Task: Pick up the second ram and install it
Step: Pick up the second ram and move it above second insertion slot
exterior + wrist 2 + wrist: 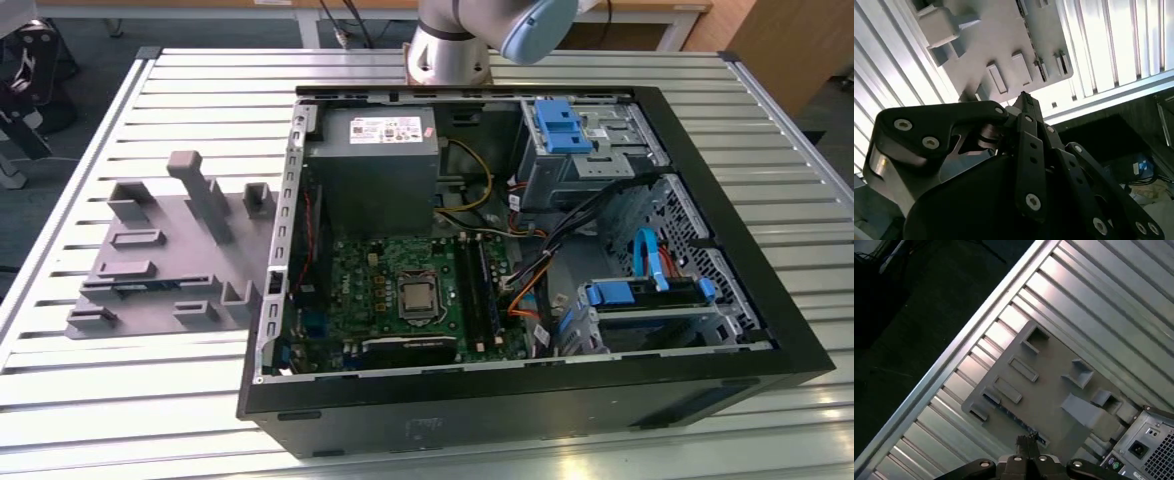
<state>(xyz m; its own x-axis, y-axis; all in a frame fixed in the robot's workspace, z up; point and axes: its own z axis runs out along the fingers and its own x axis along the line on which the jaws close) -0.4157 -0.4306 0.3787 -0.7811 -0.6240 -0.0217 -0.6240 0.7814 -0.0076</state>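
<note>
first wrist view: second ram (1011, 416) lies parallel to table slats (1104, 300).

I see the second ram (1013, 415) as a long, thin strip. It is dark, with a little blue-green along it. It stands on its long edge in a slot of the grey holder (1054, 390), so in the first wrist view I see mostly its narrow upper edge. The slot is near one side of the holder, beside two rectangular pockets and parallel to them. In the exterior view the second ram (118, 285) is a short dark line. The holder lies flat on the ribbed metal bench (200, 400), at the exterior view's left of the open computer case (534, 400).
</note>
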